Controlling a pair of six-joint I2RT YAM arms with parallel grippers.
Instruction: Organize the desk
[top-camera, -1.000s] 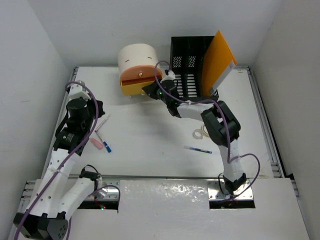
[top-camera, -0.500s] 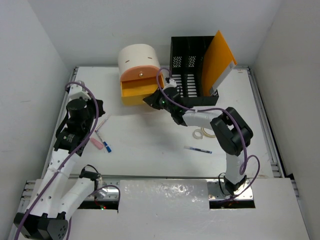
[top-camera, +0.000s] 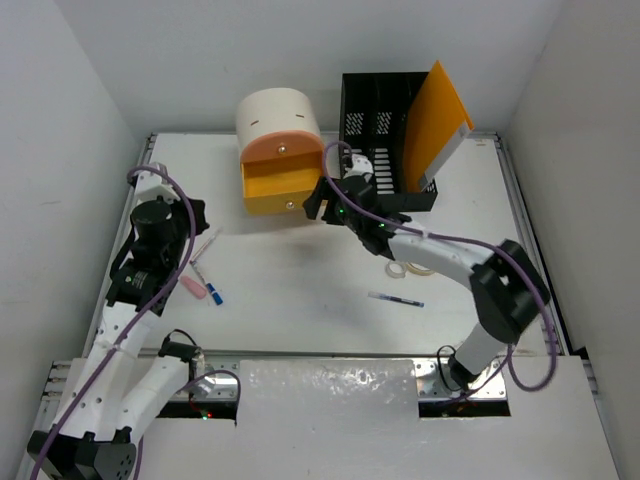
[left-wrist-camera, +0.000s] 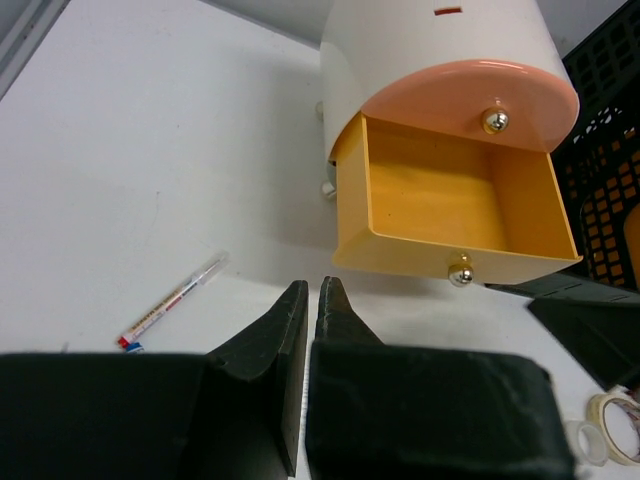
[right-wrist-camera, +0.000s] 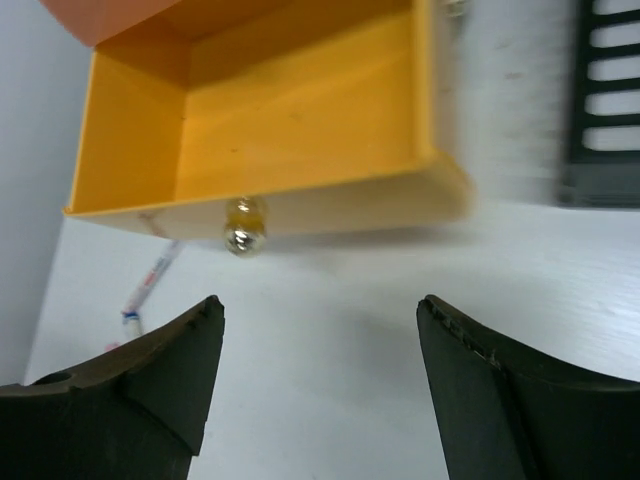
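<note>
On the white desk (top-camera: 290, 300), a cream drawer unit (top-camera: 272, 118) stands at the back with its orange lower drawer (top-camera: 275, 185) pulled out and showing nothing inside. My right gripper (top-camera: 318, 205) hovers just in front of the drawer's right corner. In the right wrist view this gripper (right-wrist-camera: 322, 302) is open and holds nothing, and the drawer's brass knob (right-wrist-camera: 243, 226) lies a little beyond its left finger. My left gripper (top-camera: 197, 215) is at the desk's left side. The left wrist view shows it (left-wrist-camera: 313, 285) shut on nothing, pointing at the drawer (left-wrist-camera: 440, 200).
A black crate (top-camera: 372, 150) holding an orange folder (top-camera: 435, 120) stands at the back right. Two tape rolls (top-camera: 405, 267) and a pen (top-camera: 395, 299) lie right of centre. A white pen (top-camera: 205, 245), a blue-capped pen (top-camera: 207, 287) and a pink marker (top-camera: 192, 288) lie near my left arm.
My right gripper drew the lower drawer out by its knob, then let go, opened wide and backed off slightly. The left arm stayed still.
</note>
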